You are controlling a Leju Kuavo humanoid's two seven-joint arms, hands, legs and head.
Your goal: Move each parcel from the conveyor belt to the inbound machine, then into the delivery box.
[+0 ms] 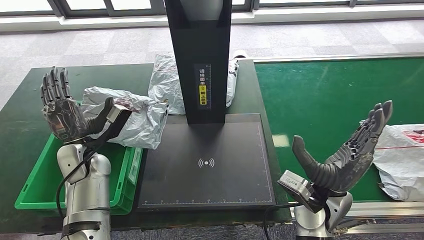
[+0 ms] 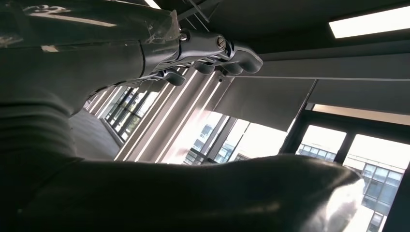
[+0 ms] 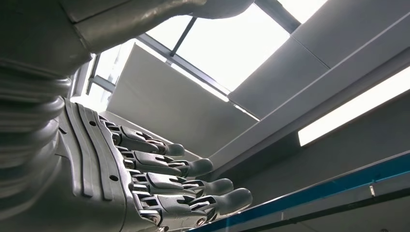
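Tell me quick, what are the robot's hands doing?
Left hand: open, fingers spread, holding nothing.
Right hand: open, palm up, holding nothing.

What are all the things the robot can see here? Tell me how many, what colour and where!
Crinkly silver-grey plastic parcels: three. One over the green bin's far edge, one behind the black post, one on the conveyor belt at the right edge.
Flat black scanner plate: one, right side of the table, white signal mark on it.
Tall black post: one, rising from the plate's far edge, with a label.
Green plastic bin: one, left of the plate.
Green conveyor belt: one, right of the table.
Dark table: one, under the bin and the plate.
Left robot hand: dark, open, raised over the bin.
Right robot hand: dark, open, raised beside the belt.
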